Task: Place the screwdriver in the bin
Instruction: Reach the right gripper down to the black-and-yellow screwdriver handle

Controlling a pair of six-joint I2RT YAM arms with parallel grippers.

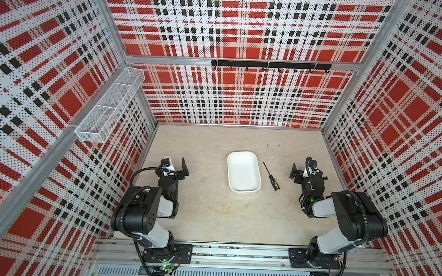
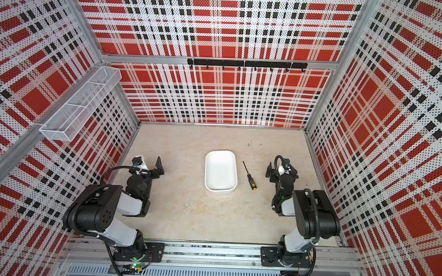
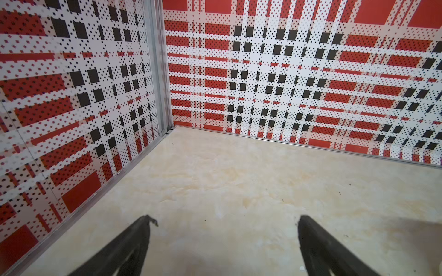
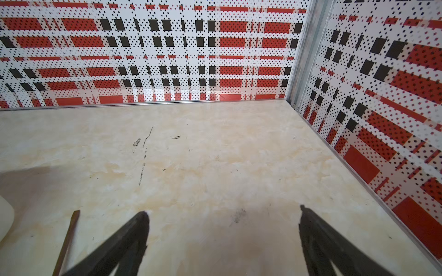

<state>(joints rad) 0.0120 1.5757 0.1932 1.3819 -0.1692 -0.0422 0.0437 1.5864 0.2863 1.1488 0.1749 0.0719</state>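
Observation:
The screwdriver (image 1: 270, 176) (image 2: 249, 176) lies flat on the beige floor, dark shaft pointing to the back wall and black handle with yellow cap toward the front. Just left of it, apart from it, stands the white bin (image 1: 243, 170) (image 2: 221, 170), with nothing inside. My right gripper (image 1: 303, 168) (image 2: 277, 167) (image 4: 223, 210) stands open to the right of the screwdriver, nothing between its fingers. Its wrist view catches the screwdriver shaft (image 4: 69, 236) and a corner of the bin (image 4: 4, 219). My left gripper (image 1: 175, 162) (image 2: 149, 161) (image 3: 224, 218) is open and empty, left of the bin.
Plaid perforated walls close in the left, back and right sides. A long white wire-mesh basket (image 1: 111, 100) hangs on the left wall and a black hook rail (image 1: 270, 65) on the back wall. The arm bases sit on a metal rail (image 1: 235, 254) along the front.

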